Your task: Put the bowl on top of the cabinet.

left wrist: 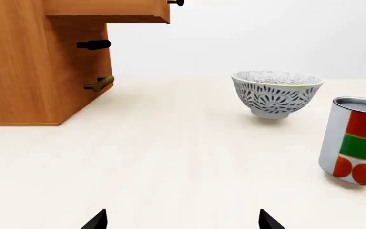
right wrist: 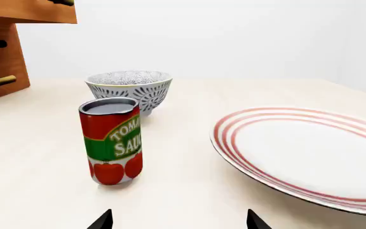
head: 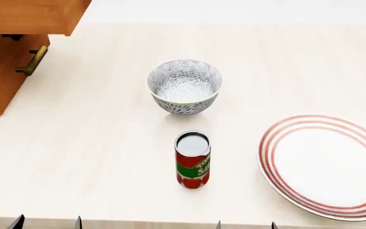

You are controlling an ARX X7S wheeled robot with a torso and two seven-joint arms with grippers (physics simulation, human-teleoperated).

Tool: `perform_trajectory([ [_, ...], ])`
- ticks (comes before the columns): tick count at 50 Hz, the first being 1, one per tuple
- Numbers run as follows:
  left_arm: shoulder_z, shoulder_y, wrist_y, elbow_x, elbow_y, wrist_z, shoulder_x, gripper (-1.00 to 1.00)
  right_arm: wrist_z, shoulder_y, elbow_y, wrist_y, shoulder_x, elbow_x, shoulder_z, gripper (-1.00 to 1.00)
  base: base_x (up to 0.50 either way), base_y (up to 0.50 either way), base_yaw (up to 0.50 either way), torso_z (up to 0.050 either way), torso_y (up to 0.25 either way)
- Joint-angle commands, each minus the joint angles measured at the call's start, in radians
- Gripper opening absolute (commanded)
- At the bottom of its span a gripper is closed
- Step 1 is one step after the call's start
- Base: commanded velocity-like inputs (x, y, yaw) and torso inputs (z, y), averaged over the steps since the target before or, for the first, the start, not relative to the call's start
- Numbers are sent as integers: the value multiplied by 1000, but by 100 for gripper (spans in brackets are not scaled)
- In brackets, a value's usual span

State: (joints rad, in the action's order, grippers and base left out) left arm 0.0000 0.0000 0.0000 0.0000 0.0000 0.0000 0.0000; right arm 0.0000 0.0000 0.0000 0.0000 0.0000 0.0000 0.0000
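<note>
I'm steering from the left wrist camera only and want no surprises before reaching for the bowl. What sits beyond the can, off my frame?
Observer: A flat white plate with red rings lies on the table on the robot's right, apart from the can.
Operator: Is anything inside the bowl?
Observer: No. The head view looks straight into the bowl, and only its patterned inside shows.
Operator: Where is the right gripper, and is it open?
Observer: The right gripper is at the table's near edge, facing the can with the bowl behind it. Its fingertips are spread and hold nothing.
Operator: Does the can block a straight reach from my left gripper?
Observer: Probably not. In the head view the can stands nearer the robot than the bowl, slightly to its right.
</note>
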Motion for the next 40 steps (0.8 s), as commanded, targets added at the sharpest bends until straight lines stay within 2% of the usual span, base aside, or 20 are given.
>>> perform_trajectory([
  [1, 21, 1, -4, -7, 4, -22, -16, 100, 26, -2, -7, 15, 16, 6, -21, 100, 0, 0, 0, 0, 0],
  [13, 64, 21, -48, -17, 87, -63, -56, 100, 79, -11, -70, 60, 49, 8, -73, 100, 0, 0, 0, 0, 0],
  [24, 84, 56, -167, -11, 315, -92, -84, 100, 110, -34, -300, 176, 76, -6, -101, 100, 0, 0, 0, 0, 0],
  [35, 115, 125, -331, 23, 685, -115, -116, 100, 130, -63, -610, 349, 102, -29, -123, 100, 0, 0, 0, 0, 0],
  [40, 116, 128, -390, 34, 803, -122, -130, 100, 135, -47, -686, 407, 113, -34, -128, 100, 0, 0, 0, 0, 0],
])
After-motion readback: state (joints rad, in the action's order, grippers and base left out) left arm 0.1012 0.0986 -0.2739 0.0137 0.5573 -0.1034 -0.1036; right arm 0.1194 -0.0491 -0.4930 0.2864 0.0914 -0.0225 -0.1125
